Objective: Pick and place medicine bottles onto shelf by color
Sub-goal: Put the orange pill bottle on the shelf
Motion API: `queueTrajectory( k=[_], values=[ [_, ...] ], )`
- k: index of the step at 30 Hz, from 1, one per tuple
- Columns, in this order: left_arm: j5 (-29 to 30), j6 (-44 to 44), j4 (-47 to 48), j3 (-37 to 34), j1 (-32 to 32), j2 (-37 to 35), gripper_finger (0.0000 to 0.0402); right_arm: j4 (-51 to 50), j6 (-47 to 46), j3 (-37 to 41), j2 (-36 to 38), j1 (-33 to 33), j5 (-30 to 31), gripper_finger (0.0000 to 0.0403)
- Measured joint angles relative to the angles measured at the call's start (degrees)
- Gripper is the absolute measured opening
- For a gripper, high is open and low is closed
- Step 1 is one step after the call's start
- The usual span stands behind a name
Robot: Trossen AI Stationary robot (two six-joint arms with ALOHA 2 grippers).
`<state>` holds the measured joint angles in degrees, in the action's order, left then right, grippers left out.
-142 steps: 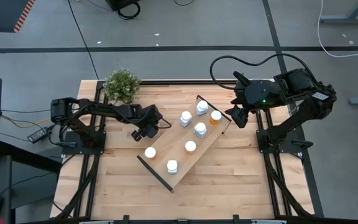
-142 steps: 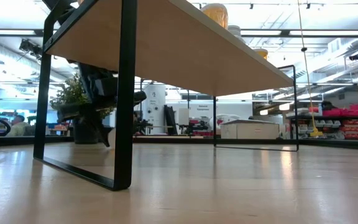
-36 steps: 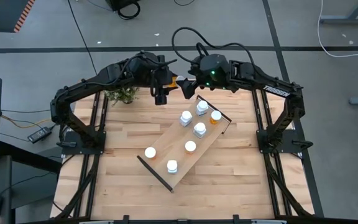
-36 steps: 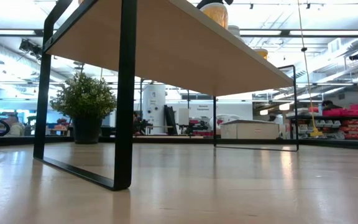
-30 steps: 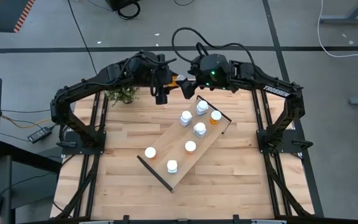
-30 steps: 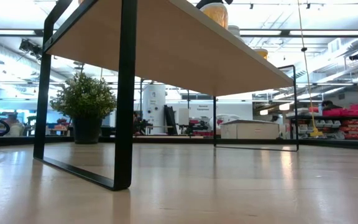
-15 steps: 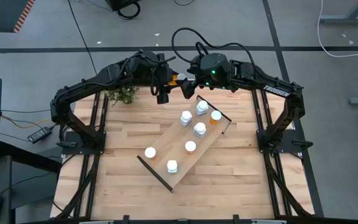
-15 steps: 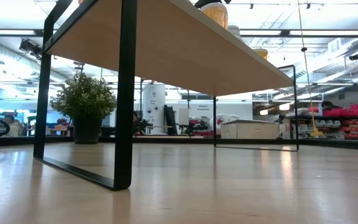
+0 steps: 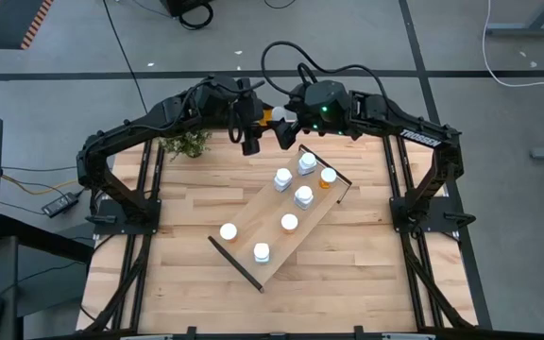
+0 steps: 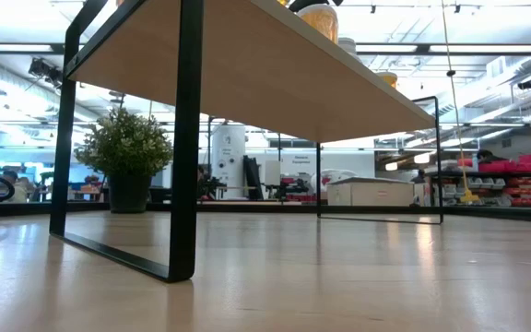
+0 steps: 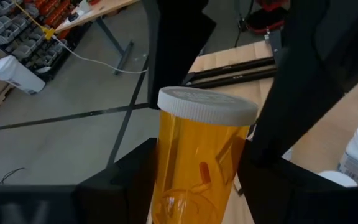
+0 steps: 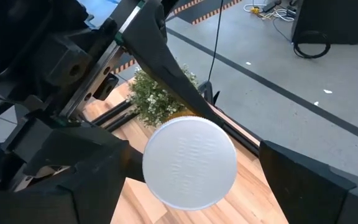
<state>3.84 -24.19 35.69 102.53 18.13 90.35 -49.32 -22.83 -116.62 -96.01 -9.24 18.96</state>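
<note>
plant [image 9: 185,144]: leafy green, back-left of your surface | left gripper [image 9: 250,144]: closed on the translucent orange bottle [image 11: 201,158], ridged white cap, above the surface's back edge | right gripper [image 9: 280,134]: spread wide around that cap | shelf [image 9: 281,217]: pale wood, black rails, seven bottles | surface [image 9: 366,274]: butcher-block; grey floor beyond

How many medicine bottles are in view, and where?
8. Seven bottles stand on the shelf: four at its far-right end, three toward the near-left end. The eighth, an orange bottle, is in the left hand above the table's far edge. None seems hidden.
</note>
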Motion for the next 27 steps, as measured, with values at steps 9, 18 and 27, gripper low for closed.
queueTrajectory(
  k=[9,18,27],
  values=[
    [0.2,1.4,-1.1,-0.1,-0.8,0.0,0.0207,0.1,0.3,0.0,0.2,0.0,0.0,0.0365],
    [-0.2,0.6,-2.1,-0.1,-2.2,0.0,0.0213,-0.2,0.5,0.0,0.1,0.0,0.0,0.0365],
    [0.0,-6.5,-1.8,-0.1,-2.4,0.0,0.0207,-0.3,0.4,0.0,0.0,0.0,0.0,0.0362]
  ],
)
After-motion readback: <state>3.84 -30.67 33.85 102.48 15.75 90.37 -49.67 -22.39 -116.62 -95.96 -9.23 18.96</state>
